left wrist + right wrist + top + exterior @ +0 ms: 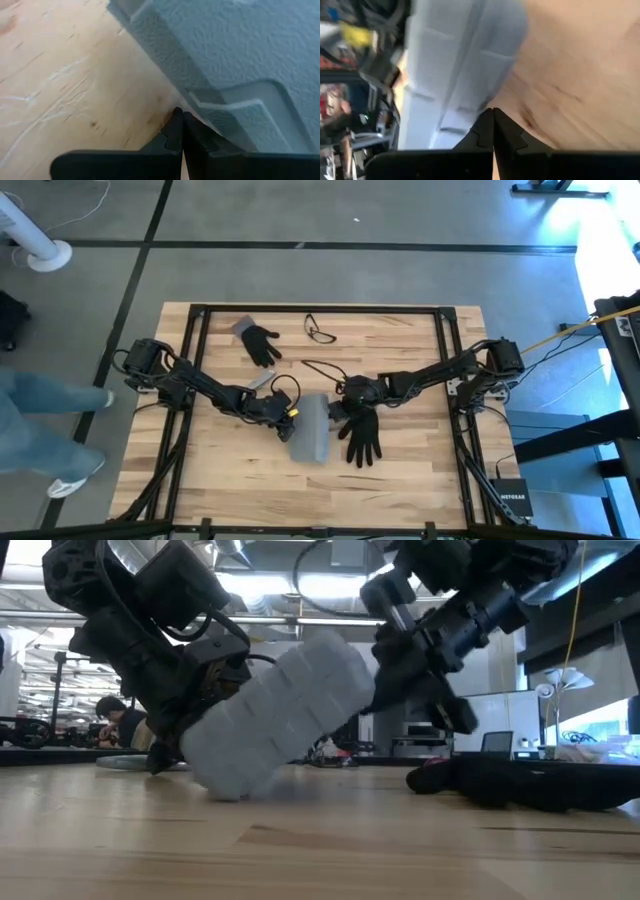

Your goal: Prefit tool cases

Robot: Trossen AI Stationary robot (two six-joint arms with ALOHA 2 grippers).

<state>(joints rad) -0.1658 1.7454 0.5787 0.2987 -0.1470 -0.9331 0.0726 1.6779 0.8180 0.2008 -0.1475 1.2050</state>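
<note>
Tool case sits mid-worktop, tilted up on one long edge, long axis running near-to-far. Left end effector and right end effector flank it, fingers together, both empty, equally close.

Pale wood-plank worktop. Blue-grey tool case near its middle, tilted up on one edge. Black glove just beside the case; second black glove, eyeglasses and slim grey bar farther off.
</note>
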